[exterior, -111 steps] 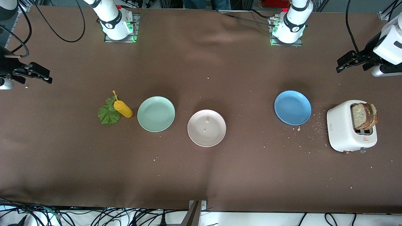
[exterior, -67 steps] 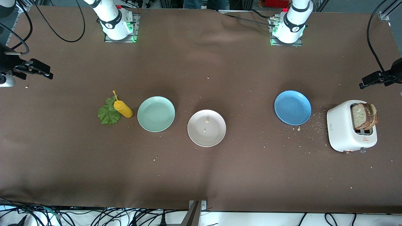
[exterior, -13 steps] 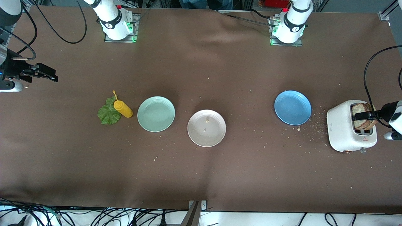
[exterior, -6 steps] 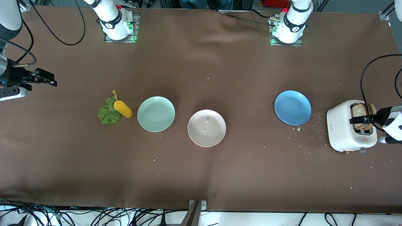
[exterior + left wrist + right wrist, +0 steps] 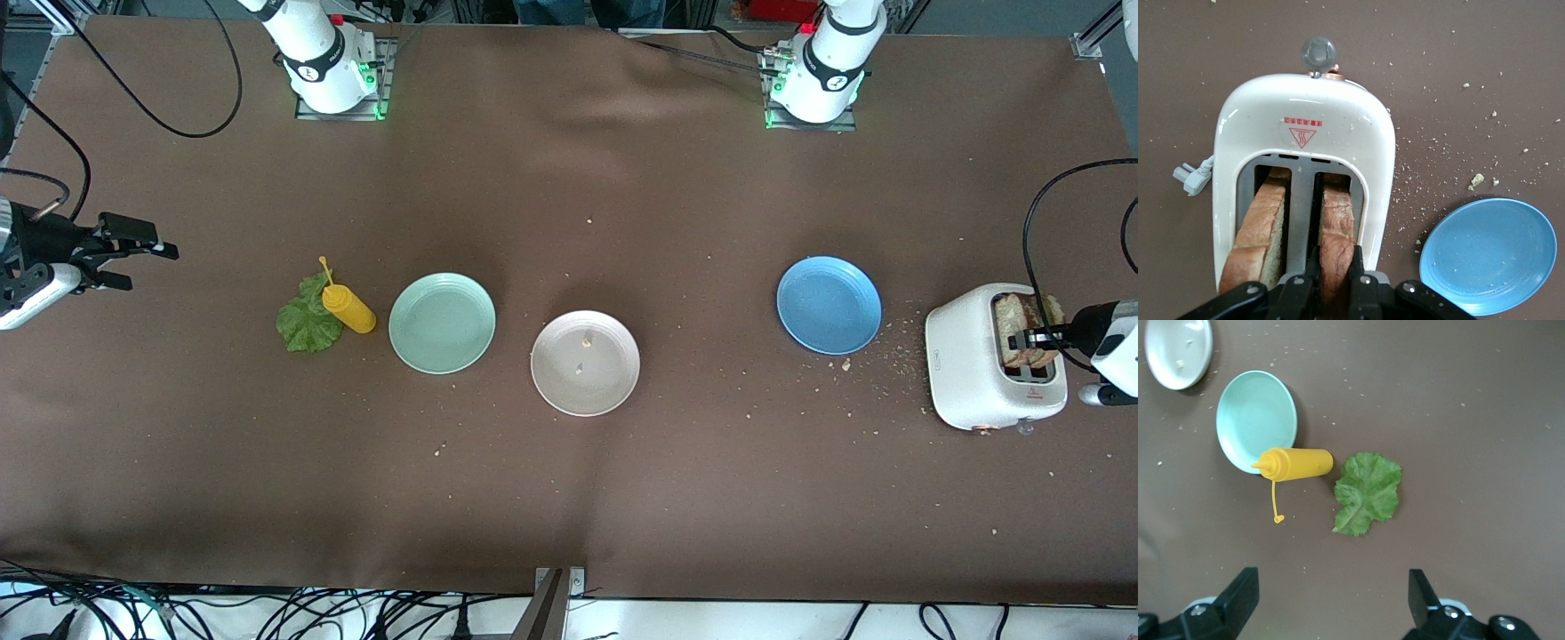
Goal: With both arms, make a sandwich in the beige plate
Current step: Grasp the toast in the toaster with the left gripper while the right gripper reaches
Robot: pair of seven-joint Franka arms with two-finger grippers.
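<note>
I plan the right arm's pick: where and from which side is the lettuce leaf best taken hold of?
Probably from straight above, at the lettuce leaf edge toward the right arm's end of the table. It lies flat, and the yellow bottle lies against its other edge.

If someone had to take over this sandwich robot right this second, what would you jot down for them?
Left gripper: fingers shut on one bread slice in the toaster; the second slice sits in the other slot.
Right gripper: open, in the air over bare table near the lettuce leaf and mustard bottle.
Beige plate: only crumbs.
Done: nothing assembled.
Left: both slices and lettuce onto the beige plate.
</note>
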